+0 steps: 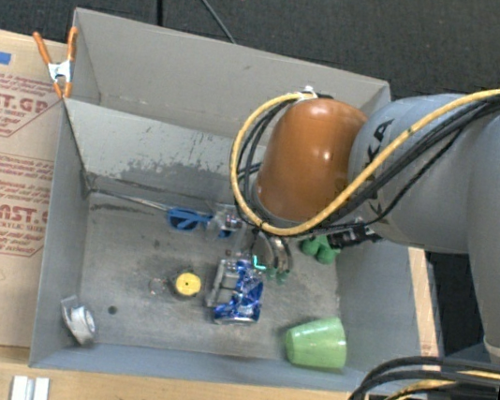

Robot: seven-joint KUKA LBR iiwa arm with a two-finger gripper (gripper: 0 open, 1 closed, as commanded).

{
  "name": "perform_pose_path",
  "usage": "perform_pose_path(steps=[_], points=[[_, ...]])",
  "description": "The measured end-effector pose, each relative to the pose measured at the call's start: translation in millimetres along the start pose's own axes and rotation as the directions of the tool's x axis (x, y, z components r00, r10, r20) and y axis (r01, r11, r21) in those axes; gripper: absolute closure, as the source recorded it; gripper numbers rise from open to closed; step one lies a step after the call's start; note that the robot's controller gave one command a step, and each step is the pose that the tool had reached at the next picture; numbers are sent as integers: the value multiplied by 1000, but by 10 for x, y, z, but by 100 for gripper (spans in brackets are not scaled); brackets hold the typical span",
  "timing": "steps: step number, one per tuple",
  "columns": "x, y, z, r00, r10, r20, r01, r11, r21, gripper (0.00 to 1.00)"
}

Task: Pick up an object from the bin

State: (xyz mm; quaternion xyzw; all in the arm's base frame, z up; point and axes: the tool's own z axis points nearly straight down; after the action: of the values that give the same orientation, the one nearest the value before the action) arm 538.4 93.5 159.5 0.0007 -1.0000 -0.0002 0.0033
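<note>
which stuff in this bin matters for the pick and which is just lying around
In the job:
- claw
- blue shiny packet, mid-bin, right under the claw
- bin

Lying about:
- yellow disc, left of the packet
- green cup, on its side
- blue piece by the back wall
- silver scrap, near-left corner
- small green thing

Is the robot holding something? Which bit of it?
Cannot tell. The pincer sits right over the upper end of the crumpled blue packet, mid-bin, but a grip isn't visible.
</note>
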Motion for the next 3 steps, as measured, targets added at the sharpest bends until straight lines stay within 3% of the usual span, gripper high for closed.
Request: perform_pose_path(steps=[1, 2, 3], points=[[338, -381, 920, 990, 140, 0, -140, 990, 1, 0], [253, -476, 777, 984, -180, 8, 180, 984, 2, 0], [257, -472, 780, 984, -180, 6, 180, 984, 0, 100]])
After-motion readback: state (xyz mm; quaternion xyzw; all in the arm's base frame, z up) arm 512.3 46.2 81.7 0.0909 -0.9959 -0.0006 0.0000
